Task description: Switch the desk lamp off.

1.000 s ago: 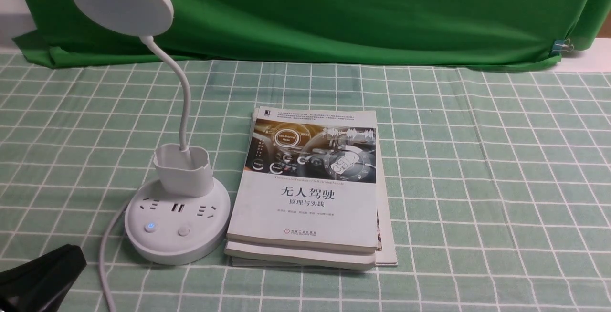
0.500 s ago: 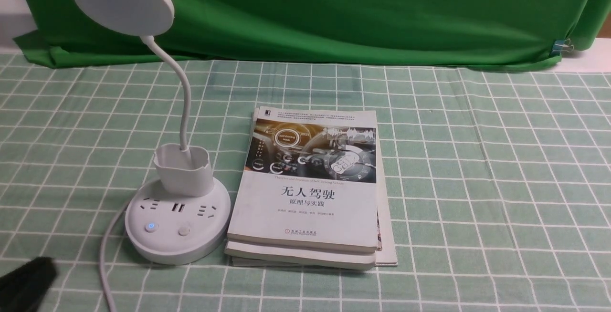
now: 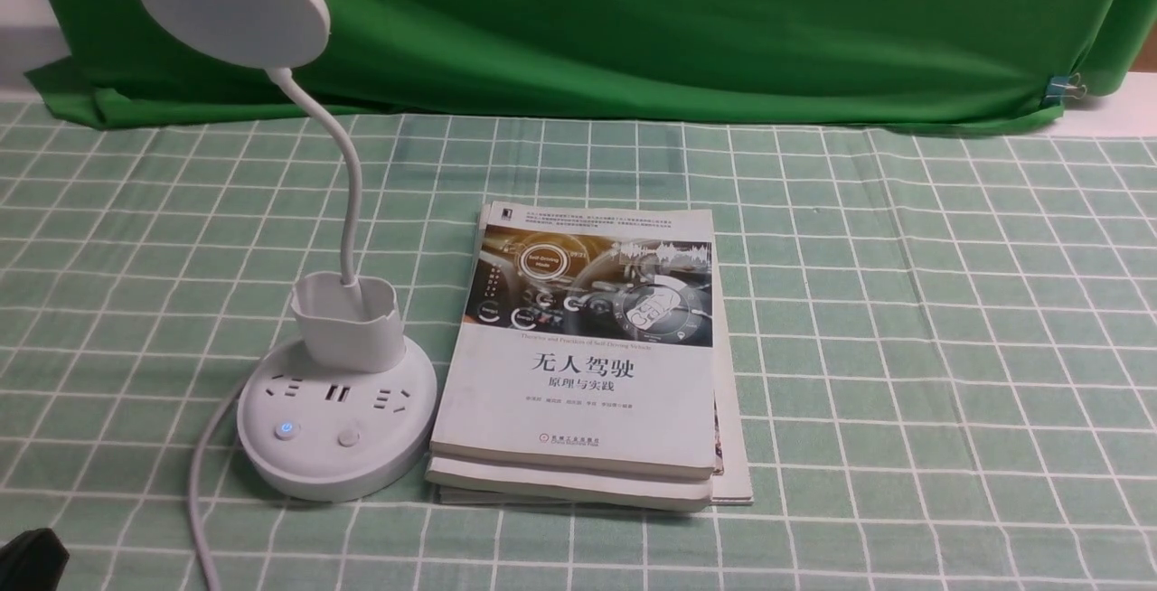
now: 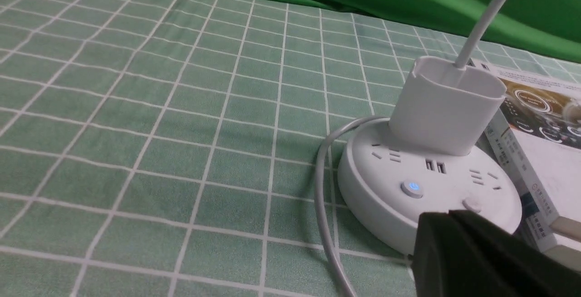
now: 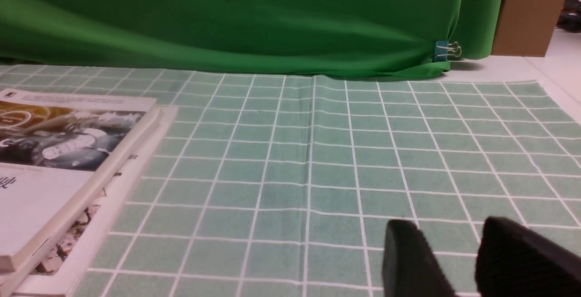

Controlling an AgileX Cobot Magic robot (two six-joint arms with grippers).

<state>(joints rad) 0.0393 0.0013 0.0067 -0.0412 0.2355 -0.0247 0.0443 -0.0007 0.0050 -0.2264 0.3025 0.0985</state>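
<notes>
The white desk lamp [image 3: 336,419] stands at the front left of the table, with its round disc head [image 3: 233,2] up on a thin neck and a small cup holder [image 3: 346,320]. On its base a button [image 3: 286,429] glows blue beside a plain button [image 3: 348,437]. No light from the head shows. My left gripper [image 3: 32,559] is shut and empty at the bottom left corner, to the left of the base and nearer me. In the left wrist view its tips [image 4: 449,215] sit just short of the base [image 4: 426,183]. My right gripper [image 5: 447,231] is open over bare cloth.
A stack of books [image 3: 587,356] lies right beside the lamp base. The lamp's white cord [image 3: 197,492] runs from the base toward the front edge. A green checked cloth [image 3: 904,347] covers the table, and a green backdrop [image 3: 678,22] hangs behind it.
My left gripper has drawn back toward the bottom left corner of the front view. The lamp, its blue button light and the books are unchanged.
</notes>
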